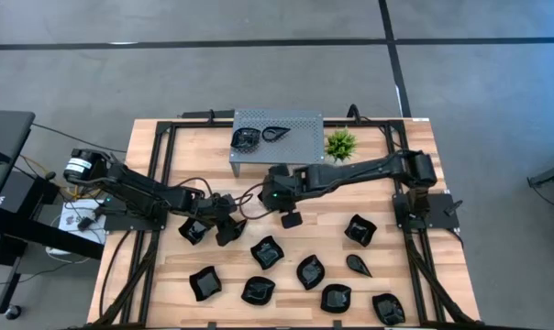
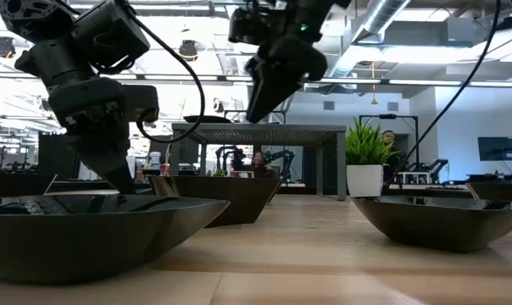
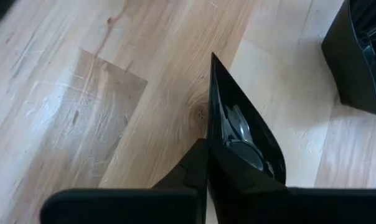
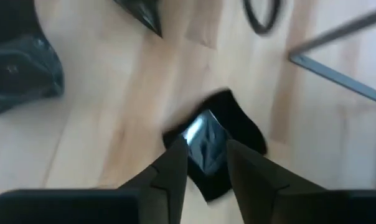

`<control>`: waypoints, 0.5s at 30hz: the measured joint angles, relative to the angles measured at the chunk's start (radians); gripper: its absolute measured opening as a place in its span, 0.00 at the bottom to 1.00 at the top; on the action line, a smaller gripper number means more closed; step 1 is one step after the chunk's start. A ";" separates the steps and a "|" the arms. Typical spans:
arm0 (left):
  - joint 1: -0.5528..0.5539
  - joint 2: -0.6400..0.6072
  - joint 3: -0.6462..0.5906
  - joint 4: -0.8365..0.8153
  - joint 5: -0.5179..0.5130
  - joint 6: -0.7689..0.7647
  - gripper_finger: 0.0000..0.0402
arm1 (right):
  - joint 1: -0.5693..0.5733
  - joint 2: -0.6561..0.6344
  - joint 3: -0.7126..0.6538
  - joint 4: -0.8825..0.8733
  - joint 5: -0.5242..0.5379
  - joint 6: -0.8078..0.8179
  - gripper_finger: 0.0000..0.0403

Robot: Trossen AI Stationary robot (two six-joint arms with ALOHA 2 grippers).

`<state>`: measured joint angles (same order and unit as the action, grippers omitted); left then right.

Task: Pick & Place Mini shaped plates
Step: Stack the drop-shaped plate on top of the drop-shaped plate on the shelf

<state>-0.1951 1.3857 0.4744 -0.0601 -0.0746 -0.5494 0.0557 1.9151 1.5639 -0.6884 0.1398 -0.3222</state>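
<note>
High view: the left claw sits low at the left-centre of the desk, pinched on the edge of a black plate; the grey stand lies beyond it.

Low view: the right claw hangs raised above the desk.

Left wrist view: the gripped plate stands tilted on edge, clamped between the fingers.

Right wrist view: the right claw is narrowly parted, a loose square plate lying on the desk straight beneath its tips.
</note>
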 joint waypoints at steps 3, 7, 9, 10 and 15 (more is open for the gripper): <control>0.009 0.000 0.000 0.002 0.000 0.020 0.01 | 0.015 0.028 0.000 0.090 -0.097 -0.002 0.33; 0.047 -0.001 0.000 0.014 -0.003 0.047 0.02 | 0.047 0.074 0.001 0.220 -0.196 -0.021 0.35; 0.069 -0.002 0.001 0.028 -0.002 0.073 0.02 | 0.065 0.106 0.000 0.293 -0.196 -0.072 0.36; 0.081 -0.006 0.001 0.037 0.013 0.083 0.02 | 0.072 0.120 0.000 0.305 -0.194 -0.105 0.35; 0.147 -0.021 0.003 0.069 0.200 0.105 0.01 | 0.092 0.203 -0.002 0.405 -0.159 -0.289 0.34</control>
<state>-0.0483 1.3651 0.4774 0.0094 0.1251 -0.4449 0.1481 2.1178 1.5623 -0.2833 -0.0187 -0.6114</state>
